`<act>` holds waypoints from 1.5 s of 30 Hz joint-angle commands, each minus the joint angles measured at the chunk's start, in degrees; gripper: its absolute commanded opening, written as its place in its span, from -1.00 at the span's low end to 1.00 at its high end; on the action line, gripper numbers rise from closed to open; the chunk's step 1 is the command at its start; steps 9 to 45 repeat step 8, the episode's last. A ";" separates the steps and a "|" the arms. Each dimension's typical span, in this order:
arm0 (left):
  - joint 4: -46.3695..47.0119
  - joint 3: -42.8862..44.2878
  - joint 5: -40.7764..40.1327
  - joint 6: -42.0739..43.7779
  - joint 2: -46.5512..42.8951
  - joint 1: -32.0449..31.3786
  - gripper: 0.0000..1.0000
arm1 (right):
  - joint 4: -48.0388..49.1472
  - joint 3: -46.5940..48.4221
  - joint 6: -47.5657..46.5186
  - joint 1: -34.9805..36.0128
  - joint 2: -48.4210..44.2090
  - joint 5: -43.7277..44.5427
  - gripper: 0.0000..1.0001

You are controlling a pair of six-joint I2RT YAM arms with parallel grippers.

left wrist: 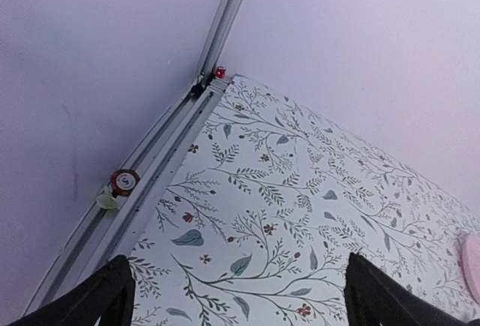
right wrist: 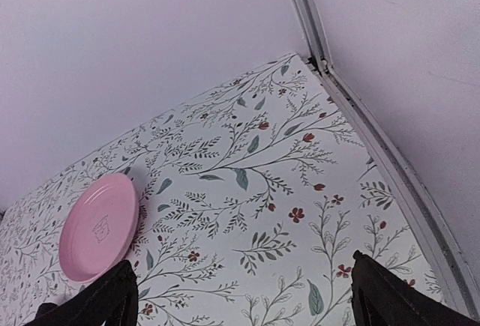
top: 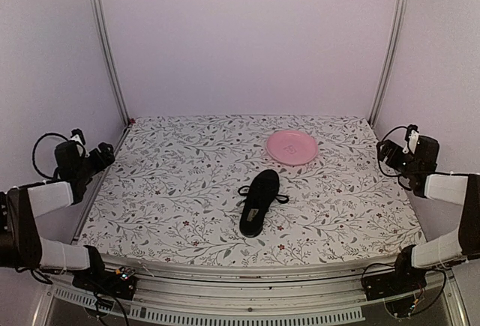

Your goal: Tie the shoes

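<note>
A single all-black low-cut shoe lies in the middle of the floral table in the top view, toe toward the far edge, its thin black laces looped out to both sides near the far end. My left gripper is held off the table's left edge, far from the shoe. In the left wrist view it is open and empty above the cloth. My right gripper is at the right edge, also far from the shoe. In the right wrist view it is open and empty. The tip of the shoe just shows in both wrist views.
A pink plate lies behind and right of the shoe; it also shows in the right wrist view. Metal frame posts stand at the back corners. The floral cloth covers the table. A small round red-and-white disc sits on the left rail.
</note>
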 commanded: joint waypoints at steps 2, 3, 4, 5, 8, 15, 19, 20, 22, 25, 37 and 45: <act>9.15 -9.36 -7.99 10.87 -9.10 0.10 0.93 | 12.35 -8.01 -5.24 0.17 -4.59 13.75 0.98; 11.14 -10.95 -7.36 11.87 -9.30 0.07 0.93 | 14.49 -9.21 -5.64 0.15 -4.35 14.23 0.98; 12.79 -12.20 -6.70 12.65 -9.17 0.05 0.93 | 16.32 -10.05 -5.92 0.13 -3.91 14.51 0.98; 14.48 -13.44 -6.27 13.13 -8.67 0.04 0.93 | 17.96 -10.70 -6.26 0.17 -3.19 14.48 0.98; 17.47 -14.17 -6.09 13.32 -6.69 0.02 0.93 | 21.15 -11.35 -6.93 0.14 -0.46 14.01 0.98; 17.47 -14.17 -6.09 13.32 -6.69 0.02 0.93 | 21.15 -11.35 -6.93 0.14 -0.46 14.01 0.98; 17.47 -14.17 -6.09 13.32 -6.69 0.02 0.93 | 21.15 -11.35 -6.93 0.14 -0.46 14.01 0.98; 17.47 -14.17 -6.09 13.32 -6.69 0.02 0.93 | 21.15 -11.35 -6.93 0.14 -0.46 14.01 0.98; 17.47 -14.17 -6.09 13.32 -6.69 0.02 0.93 | 21.15 -11.35 -6.93 0.14 -0.46 14.01 0.98; 17.47 -14.17 -6.09 13.32 -6.69 0.02 0.93 | 21.15 -11.35 -6.93 0.14 -0.46 14.01 0.98; 17.47 -14.17 -6.09 13.32 -6.69 0.02 0.93 | 21.15 -11.35 -6.93 0.14 -0.46 14.01 0.98; 17.47 -14.17 -6.09 13.32 -6.69 0.02 0.93 | 21.15 -11.35 -6.93 0.14 -0.46 14.01 0.98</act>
